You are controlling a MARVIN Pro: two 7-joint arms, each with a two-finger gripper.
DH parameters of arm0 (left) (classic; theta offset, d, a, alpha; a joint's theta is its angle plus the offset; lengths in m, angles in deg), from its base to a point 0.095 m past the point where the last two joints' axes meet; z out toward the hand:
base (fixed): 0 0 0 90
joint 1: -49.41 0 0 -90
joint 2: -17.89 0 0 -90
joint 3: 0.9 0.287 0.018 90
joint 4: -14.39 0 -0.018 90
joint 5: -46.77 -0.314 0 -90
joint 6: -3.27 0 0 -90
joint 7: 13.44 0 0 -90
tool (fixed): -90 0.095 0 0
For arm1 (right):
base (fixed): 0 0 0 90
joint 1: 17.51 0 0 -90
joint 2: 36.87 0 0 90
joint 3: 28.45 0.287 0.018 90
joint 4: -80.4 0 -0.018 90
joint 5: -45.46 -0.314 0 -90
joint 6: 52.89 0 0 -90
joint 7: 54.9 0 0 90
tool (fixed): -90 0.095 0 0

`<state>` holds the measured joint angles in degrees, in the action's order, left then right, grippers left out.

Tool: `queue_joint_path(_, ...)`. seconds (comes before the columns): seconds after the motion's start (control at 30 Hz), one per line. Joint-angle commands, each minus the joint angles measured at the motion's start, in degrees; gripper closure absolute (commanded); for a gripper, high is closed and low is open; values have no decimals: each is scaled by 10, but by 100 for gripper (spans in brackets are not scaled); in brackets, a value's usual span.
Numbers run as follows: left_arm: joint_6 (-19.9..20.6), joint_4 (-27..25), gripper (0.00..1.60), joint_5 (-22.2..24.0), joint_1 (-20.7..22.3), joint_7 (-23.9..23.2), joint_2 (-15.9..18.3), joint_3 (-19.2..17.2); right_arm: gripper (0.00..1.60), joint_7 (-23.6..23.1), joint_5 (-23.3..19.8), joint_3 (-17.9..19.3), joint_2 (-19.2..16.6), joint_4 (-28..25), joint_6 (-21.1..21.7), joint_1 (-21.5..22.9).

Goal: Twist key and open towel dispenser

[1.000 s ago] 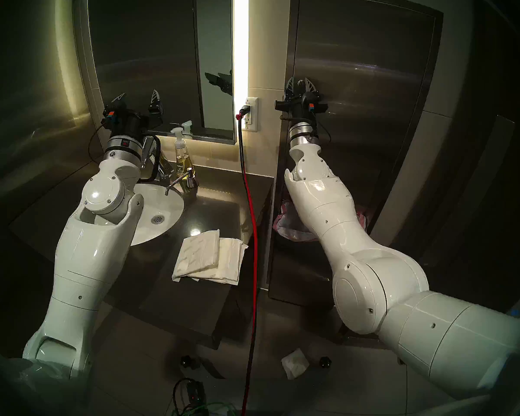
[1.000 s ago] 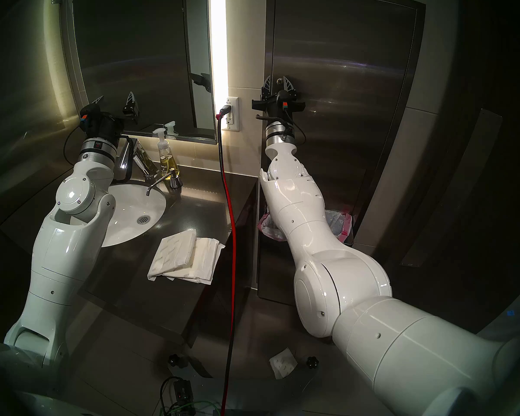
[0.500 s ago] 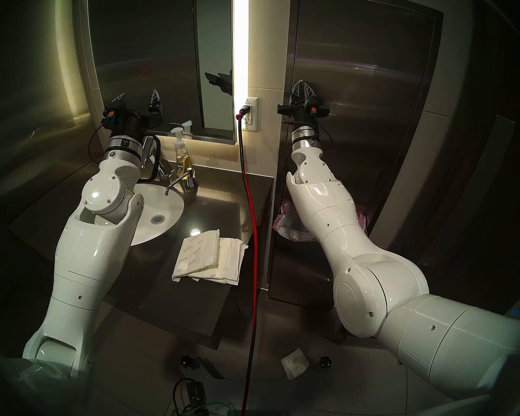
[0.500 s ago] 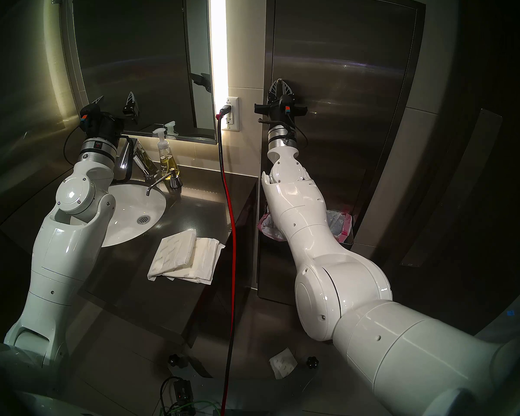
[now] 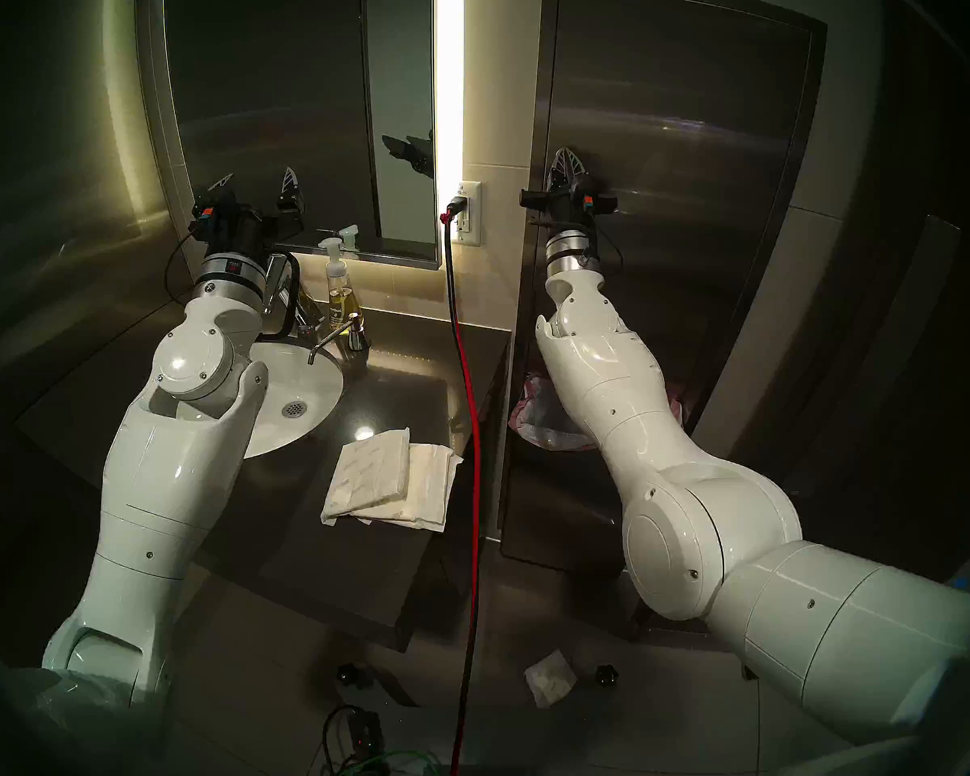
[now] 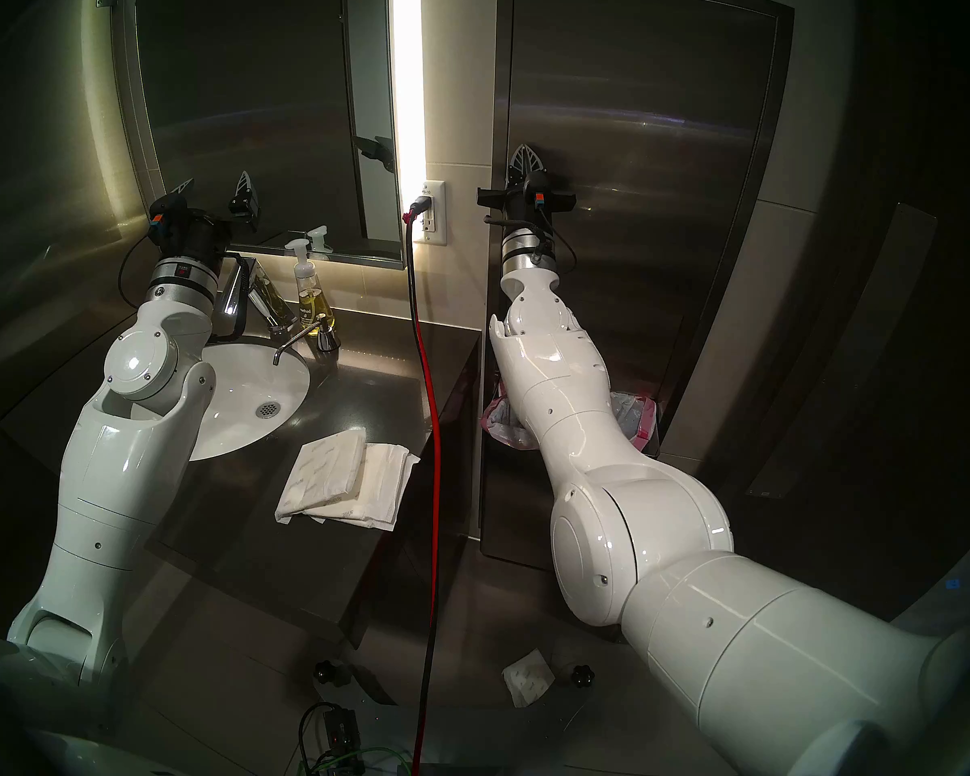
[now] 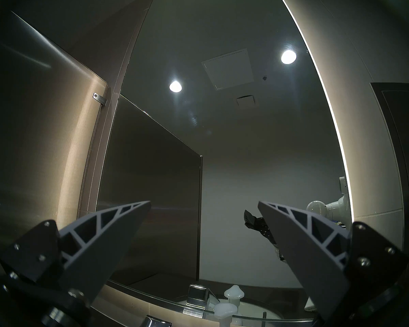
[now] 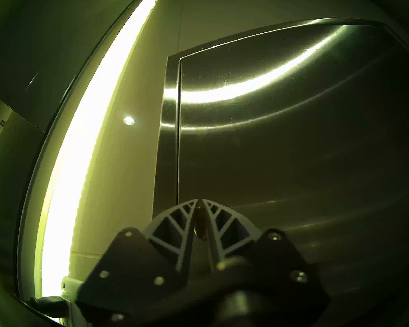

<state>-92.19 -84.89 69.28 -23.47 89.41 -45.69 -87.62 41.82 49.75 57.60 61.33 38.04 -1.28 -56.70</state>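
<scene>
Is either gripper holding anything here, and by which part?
The right gripper is shut on the key in the towel dispenser, pinching its exposed head between the fingertips. The left gripper is open and empty.

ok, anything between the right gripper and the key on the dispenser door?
Nothing visible. The right gripper is already closed on the key at the left edge of the towel dispenser door. The door panel beside it looks bare.
</scene>
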Motion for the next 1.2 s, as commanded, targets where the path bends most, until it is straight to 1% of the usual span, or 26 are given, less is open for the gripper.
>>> queue_joint_path(0.0, -2, -4, 0, 1, 8, -1, -1, 1, 160, -1, -4, 3, -1, -9, -2, 13)
queue_joint_path(0.03, -2, -4, 0, 1, 8, -1, -1, 1, 160, -4, -10, 6, 0, -10, -1, 12)
queue_joint_path(0.2, -2, -4, 0, 1, 8, -1, -1, 1, 160, -4, -13, 9, 0, -18, 3, 7)
queue_joint_path(0.23, -2, -4, 0, 1, 8, -1, -1, 1, 141, -4, -13, 9, 0, -20, 4, 6)
queue_joint_path(0.33, -2, -4, 0, 1, 8, -1, -1, 1, 112, -6, -14, 9, -1, -22, 5, 2)
queue_joint_path(0.5, -2, -4, 0, 1, 9, -1, -1, 1, 110, -8, -15, 9, -2, -26, 7, -1)
queue_joint_path(0.53, -2, -4, 0, 1, 9, -1, -1, 1, 107, -8, -15, 9, -2, -27, 8, -1)
queue_joint_path(0.7, -2, -4, 0, 1, 9, -1, -1, 1, 121, -9, -17, 8, -2, -26, 8, -2)
queue_joint_path(0.77, -2, -4, 0, 1, 9, -1, -1, 1, 117, -11, -19, 7, -2, -26, 8, -2)
queue_joint_path(0.8, -2, -4, 0, 1, 9, -1, -1, 1, 107, -11, -19, 7, -2, -25, 8, -2)
queue_joint_path(0.93, -2, -4, 0, 1, 9, -1, -1, 1, 88, -15, -21, 6, -2, -25, 10, -3)
queue_joint_path(0.97, -2, -4, 0, 1, 9, -1, -1, 1, 80, -15, -21, 6, -2, -26, 10, -4)
queue_joint_path(1.1, -2, -4, 0, 1, 9, -1, -1, 1, 58, -21, -23, 3, -2, -31, 10, -7)
queue_joint_path(1.13, -2, -4, 0, 1, 9, -1, -1, 1, 46, -22, -23, 2, -2, -34, 11, -8)
queue_joint_path(1.17, -2, -4, 0, 1, 9, -1, -1, 1, 44, -22, -23, 1, -2, -35, 11, -9)
